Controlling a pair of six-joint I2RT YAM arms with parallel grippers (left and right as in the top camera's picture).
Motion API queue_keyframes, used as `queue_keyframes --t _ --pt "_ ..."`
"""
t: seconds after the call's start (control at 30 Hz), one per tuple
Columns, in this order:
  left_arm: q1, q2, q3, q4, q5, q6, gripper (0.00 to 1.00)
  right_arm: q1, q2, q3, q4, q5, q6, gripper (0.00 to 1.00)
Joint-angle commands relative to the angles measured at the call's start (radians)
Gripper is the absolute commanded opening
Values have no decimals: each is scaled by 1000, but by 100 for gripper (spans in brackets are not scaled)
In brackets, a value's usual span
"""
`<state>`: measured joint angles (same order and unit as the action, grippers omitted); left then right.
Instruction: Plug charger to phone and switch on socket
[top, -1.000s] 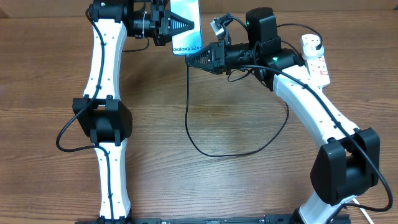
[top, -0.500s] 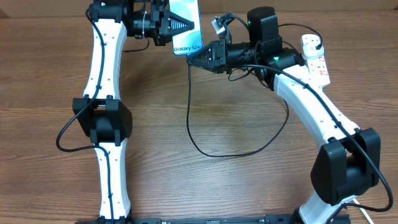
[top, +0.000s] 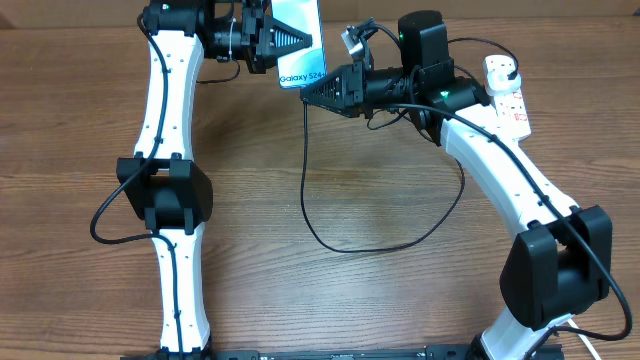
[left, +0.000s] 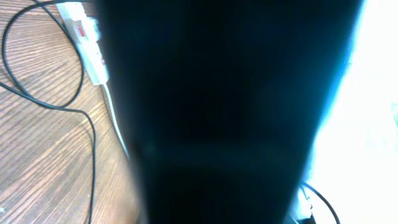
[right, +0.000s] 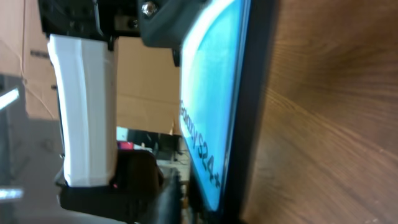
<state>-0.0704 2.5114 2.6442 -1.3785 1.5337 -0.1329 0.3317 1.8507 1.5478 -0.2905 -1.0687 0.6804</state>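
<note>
My left gripper is shut on the phone and holds it off the table at the far edge, its blue "Galaxy S24" screen showing. In the left wrist view the phone's dark back fills the middle of the frame. My right gripper is shut on the tip end of the charger, right at the phone's lower edge. The thin black cable loops across the table to its plug in the socket at the far right. In the right wrist view the phone is at a slant, and the connector tip is hidden.
The socket and its thick white cord also show in the left wrist view, beside the black cable. The cable loop lies mid-table between the two arms. The left arm's white link stands behind the phone.
My right gripper has stayed at the phone's lower edge. The left gripper and the phone have stayed put.
</note>
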Motion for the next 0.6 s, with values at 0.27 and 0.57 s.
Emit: queue_keyframes --t 0.27,0.57 --pt "-31 -15 15 6 -102 20 4 -37 -8 31 -14 148 -8 80" --pt "16 -15 15 112 -253 58 4 -48 -8 31 -117 208 -87 93"
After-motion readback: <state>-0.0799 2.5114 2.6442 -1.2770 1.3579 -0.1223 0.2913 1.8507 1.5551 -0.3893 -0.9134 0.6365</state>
